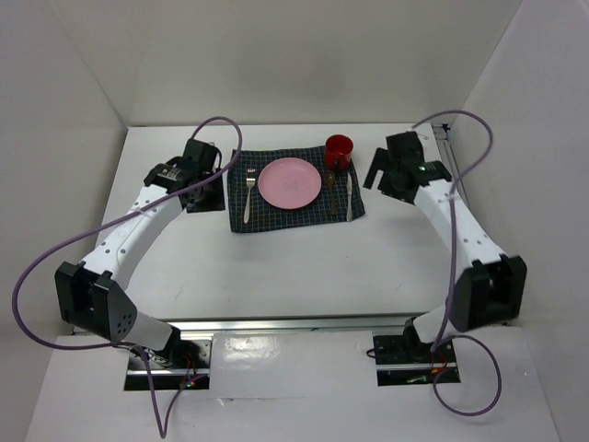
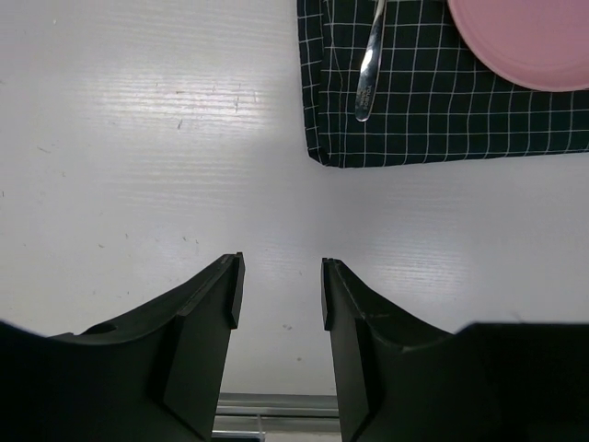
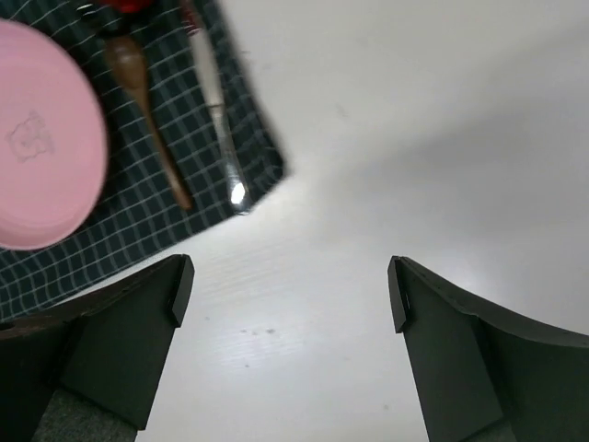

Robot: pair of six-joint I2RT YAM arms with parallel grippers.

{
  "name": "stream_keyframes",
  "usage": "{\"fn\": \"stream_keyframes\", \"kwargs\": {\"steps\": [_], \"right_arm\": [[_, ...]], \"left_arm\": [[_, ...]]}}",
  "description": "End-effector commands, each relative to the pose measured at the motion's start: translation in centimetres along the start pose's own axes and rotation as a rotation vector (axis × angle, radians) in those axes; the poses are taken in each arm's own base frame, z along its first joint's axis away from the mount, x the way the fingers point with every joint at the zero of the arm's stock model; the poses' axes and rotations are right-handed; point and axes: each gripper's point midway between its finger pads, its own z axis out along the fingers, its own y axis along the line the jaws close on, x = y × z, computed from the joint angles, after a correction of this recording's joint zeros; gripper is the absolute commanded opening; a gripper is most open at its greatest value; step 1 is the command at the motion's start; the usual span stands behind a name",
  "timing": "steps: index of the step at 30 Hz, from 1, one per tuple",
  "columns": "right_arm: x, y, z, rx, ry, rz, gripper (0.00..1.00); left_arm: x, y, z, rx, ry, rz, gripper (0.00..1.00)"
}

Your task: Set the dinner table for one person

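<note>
My left pincer point(image 2: 282, 276) hangs with its jaws slightly apart, gripping nothing. My right pincer point(image 3: 290, 276) is spread wide and also holds nothing. Beneath both lies the white dinner table point(image 2: 138, 138). Between them the checked placemat point(image 2: 442, 120) carries a fork point(image 2: 368, 64), pink plate point(image 2: 525, 37), wooden spoon point(image 3: 147, 120), knife point(image 3: 216, 120) and red mug point(image 1: 339, 150).

Smooth dinner table point(image 1: 294, 267); cloth placemat point(image 1: 276, 219); shiny metal fork point(image 1: 248, 195).

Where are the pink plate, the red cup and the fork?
pink plate point(image 1: 290, 182), top view, its centre.
red cup point(image 1: 339, 148), top view, its open top.
fork point(image 1: 248, 197), top view, middle of its handle.
</note>
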Motion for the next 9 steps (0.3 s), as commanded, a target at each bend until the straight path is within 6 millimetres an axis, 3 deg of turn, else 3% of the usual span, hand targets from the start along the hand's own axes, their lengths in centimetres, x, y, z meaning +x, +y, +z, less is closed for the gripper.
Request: {"fn": "stream_keyframes", "kwargs": {"steps": [1, 2, 4, 9], "right_arm": [[2.1, -4.2, -2.4, 0.098, -0.018, 0.113, 1.0], [3.6, -5.3, -2.3, 0.115, 0.001, 0.114, 1.0], [4.0, -6.2, -3.3, 0.118, -0.025, 0.139, 1.0], [3.2, -7.0, -6.4, 0.048, -0.127, 0.153, 0.97]], "left_arm": [[-2.2, -0.6, -2.4, 0.056, -0.083, -0.017, 0.56], [-2.3, -0.6, -2.8, 0.06, -0.093, -0.028, 0.56], [-2.5, -0.8, -3.0, 0.078, -0.108, -0.032, 0.56], [-3.0, -1.4, -3.5, 0.11, -0.126, -0.044, 0.56]]}}
